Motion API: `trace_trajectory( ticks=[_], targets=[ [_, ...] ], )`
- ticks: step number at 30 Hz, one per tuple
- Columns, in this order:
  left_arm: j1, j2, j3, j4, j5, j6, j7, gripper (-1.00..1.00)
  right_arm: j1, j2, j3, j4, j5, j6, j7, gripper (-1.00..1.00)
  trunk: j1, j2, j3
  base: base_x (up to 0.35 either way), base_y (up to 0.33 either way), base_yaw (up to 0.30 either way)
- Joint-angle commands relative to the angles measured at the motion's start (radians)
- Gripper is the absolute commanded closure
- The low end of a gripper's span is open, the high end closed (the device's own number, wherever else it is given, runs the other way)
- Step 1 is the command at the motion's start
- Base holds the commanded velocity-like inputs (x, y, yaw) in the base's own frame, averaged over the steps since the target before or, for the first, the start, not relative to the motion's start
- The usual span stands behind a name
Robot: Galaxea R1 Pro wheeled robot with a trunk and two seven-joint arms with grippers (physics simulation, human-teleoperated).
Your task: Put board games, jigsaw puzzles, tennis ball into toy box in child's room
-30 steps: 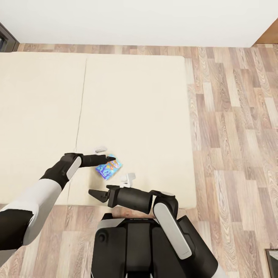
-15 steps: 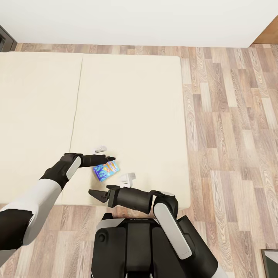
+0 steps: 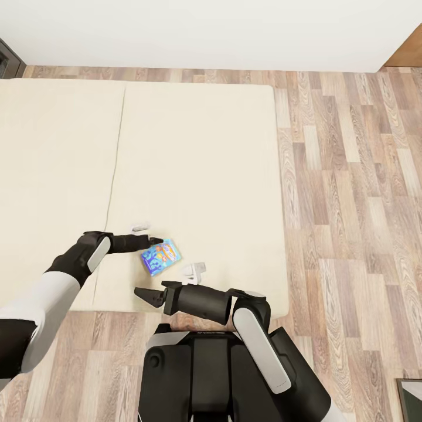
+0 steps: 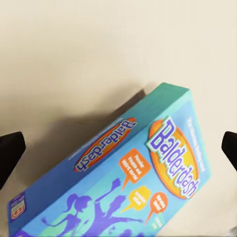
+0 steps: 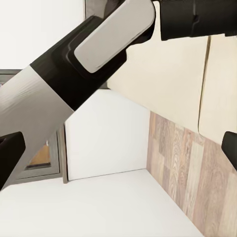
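**Left pincer lining up on the blue board game at the bed's near edge**

The blue board game (image 3: 160,256) is lying flat on the bed (image 3: 193,152), close to the near edge and right of the mattress seam. In the left wrist view the box (image 4: 123,177) is lettered "Balderdash" and is sitting askew between the two dark fingertips (image 4: 11,153), which are spread wide with nothing between them. In the head view the left pincer (image 3: 153,241) is hanging at the box's upper left corner.

The right pincer (image 3: 142,293) is idling just inside the bed edge, fingers parted and holding nothing.

Judgement: the fingers should be straddling the box's short width, so the wrist probably needs rotating to square up with the tilted box, then lowering until the tips bracket both long edges. The soft mattress may let the box tip; closing slowly seems wise.

Against one second ago: the whole view has shifted, so the camera has moved. The left arm is sitting further left, and the box's blue lid is now fully uncovered.
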Motion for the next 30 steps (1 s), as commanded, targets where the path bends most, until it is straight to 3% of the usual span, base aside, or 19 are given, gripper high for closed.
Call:
trace_trajectory(
  ticks=[1,23,30],
  targets=[
    [0.000,0.004,-0.005,-0.001,0.006,0.007,0.001,-1.00,0.000,0.000,-0.001,0.000,0.003,0.004,0.004,-1.00,0.001,-0.002,-0.001,0.000,0.000,0.000],
    [0.000,0.001,-0.017,0.006,0.006,0.046,0.003,-1.00,0.000,0.001,-0.001,0.000,0.003,0.004,0.003,-1.00,0.001,-0.002,-0.001,0.000,0.000,0.000],
    [0.000,-0.001,-0.015,0.009,0.007,0.056,0.033,-1.00,0.000,0.001,-0.001,0.000,0.003,0.005,0.004,-1.00,0.001,-0.002,-0.001,0.000,0.000,0.000]
  ],
)
